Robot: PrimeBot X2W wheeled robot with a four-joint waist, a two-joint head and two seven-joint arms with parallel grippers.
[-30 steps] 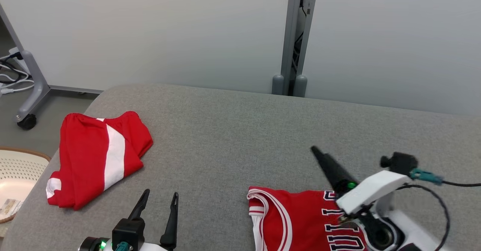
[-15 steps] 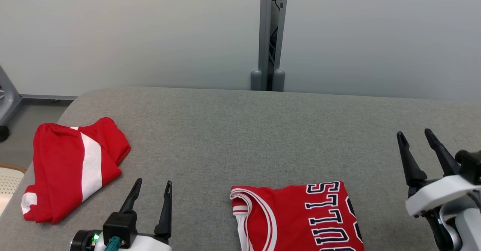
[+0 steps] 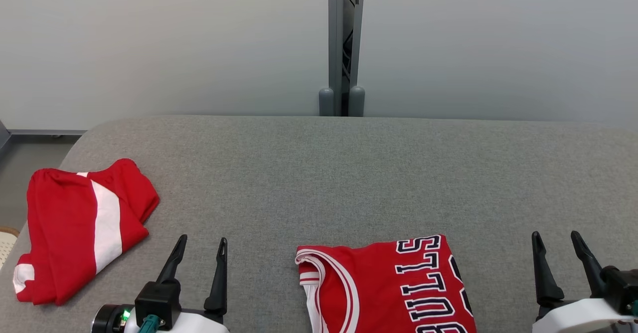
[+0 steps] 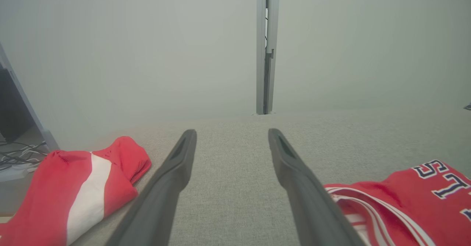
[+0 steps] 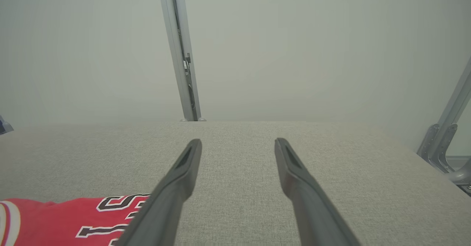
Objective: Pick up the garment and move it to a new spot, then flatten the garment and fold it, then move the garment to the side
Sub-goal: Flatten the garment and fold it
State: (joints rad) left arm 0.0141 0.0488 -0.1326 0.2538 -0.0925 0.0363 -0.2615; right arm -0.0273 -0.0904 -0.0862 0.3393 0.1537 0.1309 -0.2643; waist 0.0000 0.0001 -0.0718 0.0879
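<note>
Left arm: my left gripper (image 3: pixel 203 238) is held well above the near edge of the grey fabric-covered tabletop (image 3: pixel 349 173), towards its left. Its two long dark fingers point at the far edge and stand apart with nothing between them. In the left wrist view the fingers (image 4: pixel 173 172) hover well above bare fabric.

Right arm: my right gripper (image 3: pixel 555 234) takes the matching pose at the near edge, towards the right. Its fingers also point at the far edge, spread wide and empty over bare fabric.

Task item: the folded red jersey with navy-and-white lettering and white-trimmed neckline (image 3: pixel 384 288) lies flat at the near edge between the two grippers. Neither gripper touches it.

Other item: a loosely folded red garment with a white stripe (image 3: pixel 75 228) lies at the left edge, near the left corner.

Background: a pale wall with a grey vertical post (image 3: pixel 341 44) stands behind the far edge.
</note>
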